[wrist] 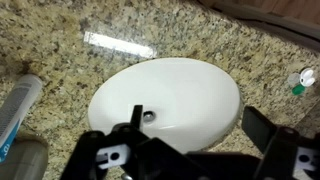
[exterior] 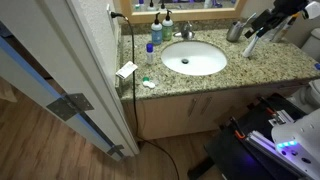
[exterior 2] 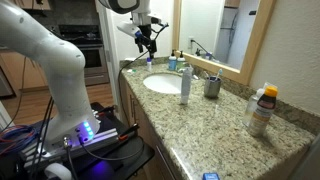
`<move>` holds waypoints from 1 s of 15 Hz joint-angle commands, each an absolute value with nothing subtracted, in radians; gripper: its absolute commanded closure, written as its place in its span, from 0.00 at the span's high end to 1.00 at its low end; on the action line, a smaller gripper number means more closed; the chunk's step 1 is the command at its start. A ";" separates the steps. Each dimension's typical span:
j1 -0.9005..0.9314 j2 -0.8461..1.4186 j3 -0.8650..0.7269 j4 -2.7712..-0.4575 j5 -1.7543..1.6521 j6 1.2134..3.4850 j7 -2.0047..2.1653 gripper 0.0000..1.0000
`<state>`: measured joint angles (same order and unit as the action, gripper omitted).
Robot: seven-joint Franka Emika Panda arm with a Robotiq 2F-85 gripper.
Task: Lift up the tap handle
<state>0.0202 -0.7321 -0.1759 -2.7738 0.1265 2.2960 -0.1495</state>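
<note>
The tap handle is a short chrome lever on the small faucet behind the white oval basin. It is out of the wrist view. My gripper hangs in the air above the basin, near the tap, and it also shows high above the counter in an exterior view. In the wrist view the fingers are spread wide and empty, with the basin below them.
Soap bottles stand by the faucet. A metal cup, a tall bottle and an orange-labelled bottle stand on the granite counter. A white card lies near the counter end. The mirror is behind.
</note>
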 commanded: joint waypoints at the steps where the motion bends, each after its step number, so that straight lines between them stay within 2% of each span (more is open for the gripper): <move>1: 0.010 -0.731 -0.166 -2.772 0.136 2.293 -0.156 1.00; 3: 0.017 -0.654 -0.140 -2.737 0.119 2.310 -0.138 1.00; 7: -0.055 -0.432 0.012 -2.557 0.019 2.495 0.113 1.00; 10: -0.135 -0.300 0.068 -2.372 -0.066 2.479 0.321 1.00; 11: -0.073 -0.415 0.036 -2.507 -0.026 2.506 0.239 1.00; 15: -0.124 -0.295 0.060 -2.407 -0.093 2.508 0.340 1.00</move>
<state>-0.1160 -0.3046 0.0483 -2.3864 -0.0492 2.5056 0.3011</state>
